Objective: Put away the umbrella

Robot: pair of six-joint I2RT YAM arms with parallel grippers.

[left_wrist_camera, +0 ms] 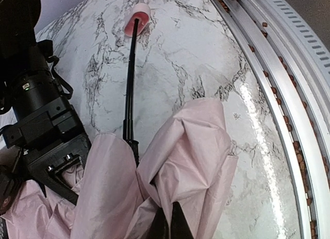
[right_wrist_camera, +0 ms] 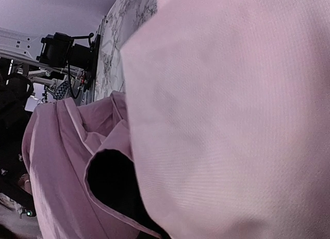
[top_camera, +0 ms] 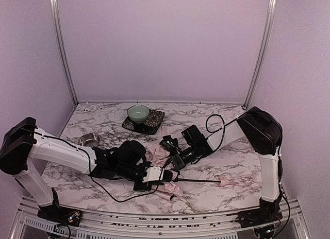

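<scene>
Left gripper point(left_wrist_camera: 169, 224): fingers pressed together, pinching a canopy fold of the umbrella point(top_camera: 157, 155) at table 6 o'clock, likely to bunch the fabric. Right gripper point(top_camera: 173, 155): closed, buried in canopy, grip not visible, probably anchoring. Shaft point(top_camera: 201, 181) extended toward 3 o'clock, handle point(top_camera: 227, 183) free.

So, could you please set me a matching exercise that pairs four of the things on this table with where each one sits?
Things:
1. green bowl
2. metal bowl
3. umbrella handle
4. umbrella fabric

Places:
A. at the end of the black shaft, on the right
B. crumpled in the middle of the table
C. on the dark mat at the back
D. on bare marble at the left

Pairs: 1-C, 2-D, 3-A, 4-B
</scene>
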